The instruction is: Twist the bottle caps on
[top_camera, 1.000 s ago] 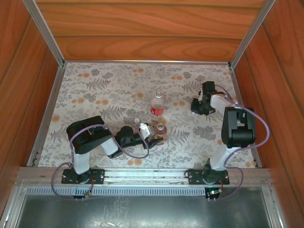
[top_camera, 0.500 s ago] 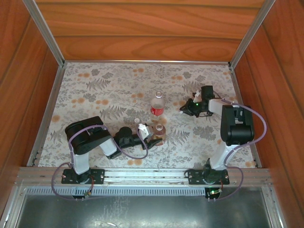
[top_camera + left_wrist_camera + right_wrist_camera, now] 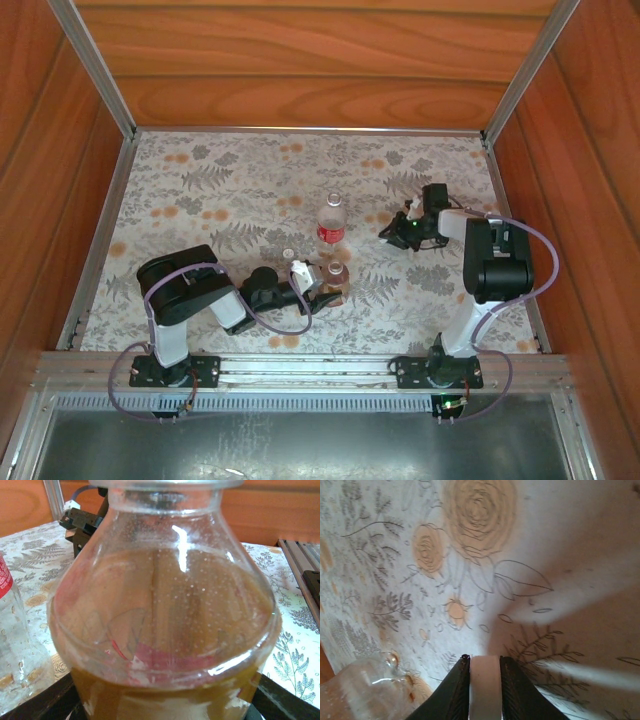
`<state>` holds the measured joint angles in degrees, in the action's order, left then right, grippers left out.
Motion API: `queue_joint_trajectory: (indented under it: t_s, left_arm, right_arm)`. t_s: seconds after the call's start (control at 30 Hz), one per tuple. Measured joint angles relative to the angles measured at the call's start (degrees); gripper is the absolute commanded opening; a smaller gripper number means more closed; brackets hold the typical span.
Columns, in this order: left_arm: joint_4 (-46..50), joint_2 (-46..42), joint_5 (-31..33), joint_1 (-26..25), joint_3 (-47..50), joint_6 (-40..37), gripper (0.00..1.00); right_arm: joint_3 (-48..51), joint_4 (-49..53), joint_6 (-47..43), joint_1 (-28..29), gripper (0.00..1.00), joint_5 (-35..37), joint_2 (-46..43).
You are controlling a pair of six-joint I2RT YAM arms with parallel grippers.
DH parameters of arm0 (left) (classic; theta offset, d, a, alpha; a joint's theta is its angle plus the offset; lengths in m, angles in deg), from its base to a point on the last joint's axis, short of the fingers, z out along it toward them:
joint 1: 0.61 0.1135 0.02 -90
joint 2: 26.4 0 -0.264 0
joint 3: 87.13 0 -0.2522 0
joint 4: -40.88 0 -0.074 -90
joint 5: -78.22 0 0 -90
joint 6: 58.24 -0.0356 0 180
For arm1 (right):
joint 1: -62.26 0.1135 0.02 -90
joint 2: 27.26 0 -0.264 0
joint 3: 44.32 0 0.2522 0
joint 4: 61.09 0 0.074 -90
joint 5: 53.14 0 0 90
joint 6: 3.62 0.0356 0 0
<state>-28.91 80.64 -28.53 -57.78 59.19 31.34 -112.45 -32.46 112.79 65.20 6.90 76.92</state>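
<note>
Mid-table | clear bottle (image 3: 331, 222): red label (image 3: 329, 235), unreadable | amber bottle (image 3: 338, 274): in left hand (image 3: 324, 289)

Left arm (image 3: 190, 288) and right arm (image 3: 497, 262): black blocky joints, white links, a lilac cable (image 3: 547, 262) looping each; right jaws black, tapered.

The amber bottle (image 3: 165, 630) is too close, so its top and bottom are cut off. The clear bottle (image 3: 20, 640) is half cut off. The white cap (image 3: 485, 690) loses its lower part.
</note>
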Motion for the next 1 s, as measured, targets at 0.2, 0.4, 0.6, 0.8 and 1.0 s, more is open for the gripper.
queue_joint_trajectory:
  t_s: [0.2,0.4,0.6,0.8,1.0]
  left_arm:
    - [0.1,-0.1,0.0,0.0,0.1,0.0,0.66]
    - [0.1,-0.2,0.0,0.0,0.1,0.0,0.66]
    - [0.2,-0.2,0.0,0.0,0.1,0.0,0.66]
    - [0.2,-0.2,0.0,0.0,0.1,0.0,0.66]
    - [0.2,-0.2,0.0,0.0,0.1,0.0,0.66]
  right_arm:
    - [0.0,2.7,-1.2,-0.4,0.55,3.8,-2.7]
    - [-1.6,9.3,-5.4,0.3,0.68,11.8,-7.0]
    - [-6.2,15.4,-10.4,5.7,0.68,22.6,-7.5]
    - [-11.0,19.0,-12.9,11.3,0.6,30.4,-4.2]
    - [-13.0,20.9,-14.1,13.2,0.55,34.6,-0.1]
